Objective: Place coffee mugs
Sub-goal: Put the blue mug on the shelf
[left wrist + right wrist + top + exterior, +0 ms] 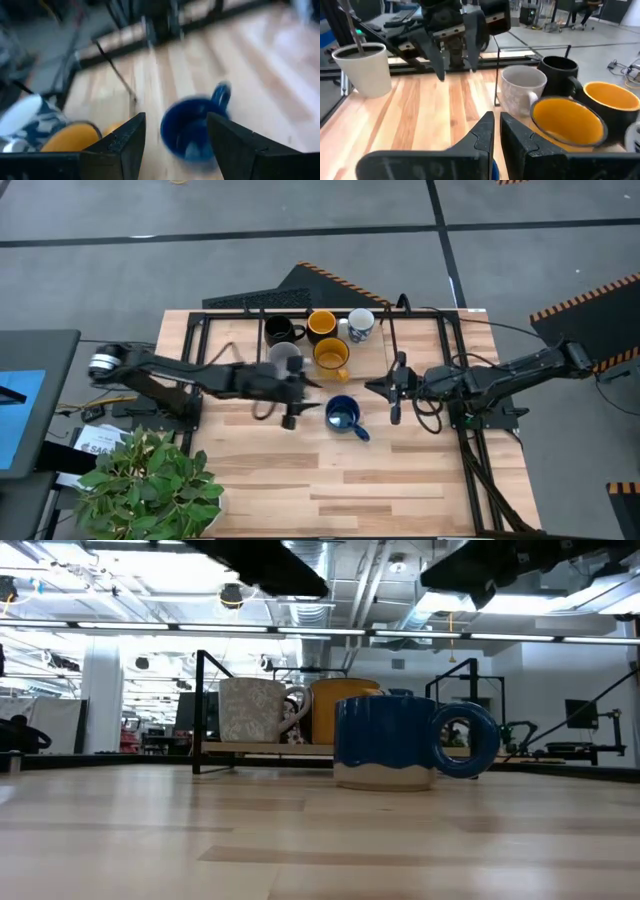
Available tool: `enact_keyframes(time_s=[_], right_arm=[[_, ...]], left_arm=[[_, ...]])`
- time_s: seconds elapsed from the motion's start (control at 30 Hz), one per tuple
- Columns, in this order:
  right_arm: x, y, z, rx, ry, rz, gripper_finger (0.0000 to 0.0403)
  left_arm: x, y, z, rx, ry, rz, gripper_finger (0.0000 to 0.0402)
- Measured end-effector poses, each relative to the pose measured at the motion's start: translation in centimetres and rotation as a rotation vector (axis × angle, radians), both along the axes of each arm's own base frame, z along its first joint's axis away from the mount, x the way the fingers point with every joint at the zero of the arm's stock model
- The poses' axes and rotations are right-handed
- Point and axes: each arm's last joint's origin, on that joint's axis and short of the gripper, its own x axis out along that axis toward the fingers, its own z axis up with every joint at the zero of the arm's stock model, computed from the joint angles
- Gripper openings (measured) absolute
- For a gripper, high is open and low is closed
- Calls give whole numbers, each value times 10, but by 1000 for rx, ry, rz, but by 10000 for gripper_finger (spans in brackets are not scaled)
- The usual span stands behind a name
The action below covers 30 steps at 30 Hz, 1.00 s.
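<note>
Six mugs show in the high view. Black [283,332], yellow-orange [322,325] and white with blue pattern [360,326] stand in a far row. Grey [287,358] and a second yellow-orange mug [332,355] stand in front of them. The dark blue mug [343,416] stands upright alone on the table [400,480], handle toward the near right. My left gripper [303,404] is open just left of it; in its wrist view the blue mug [192,132] lies ahead between the fingers, untouched. My right gripper [373,387] is shut and hovers to the right of the mugs.
A black metal frame [200,330] borders the table's far half, and the five mugs stand inside it on a low board [270,749]. A potted plant [150,480] sits at the near left corner. Bare wood lies along the near side.
</note>
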Motion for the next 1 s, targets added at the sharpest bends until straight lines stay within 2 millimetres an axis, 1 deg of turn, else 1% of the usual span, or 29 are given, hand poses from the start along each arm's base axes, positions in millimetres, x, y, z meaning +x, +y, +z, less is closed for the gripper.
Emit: enact_keyframes(time_s=[0.13,0.23,0.37,0.47,0.57,0.63,0.73,0.8,0.9,1.0], right_arm=[[8,4,-7,-2,29,15,56],[17,8,-13,31,23,56,56],[29,15,-19,102,81,85,63],[33,22,-19,132,218,82,86],[36,31,-15,184,346,69,125],[40,39,-11,219,389,64,156],[46,48,-12,277,467,35,200],[50,55,-14,312,515,12,222],[55,65,-21,334,595,-17,237],[62,74,-32,356,651,-53,239]], left_arm=[[-44,3,-18,-37,-267,-1,183],[-74,6,-33,-55,-425,8,177],[-101,7,-37,-54,-557,2,176],[-109,8,-29,-56,-603,4,176],[-113,7,-24,-58,-627,-13,176],[-114,6,-23,-58,-633,-21,176],[-115,7,-23,-58,-628,-16,176],[-114,7,-24,-57,-622,-16,176],[-114,6,-24,-56,-616,-16,176],[-114,6,-24,-56,-613,-16,176]])
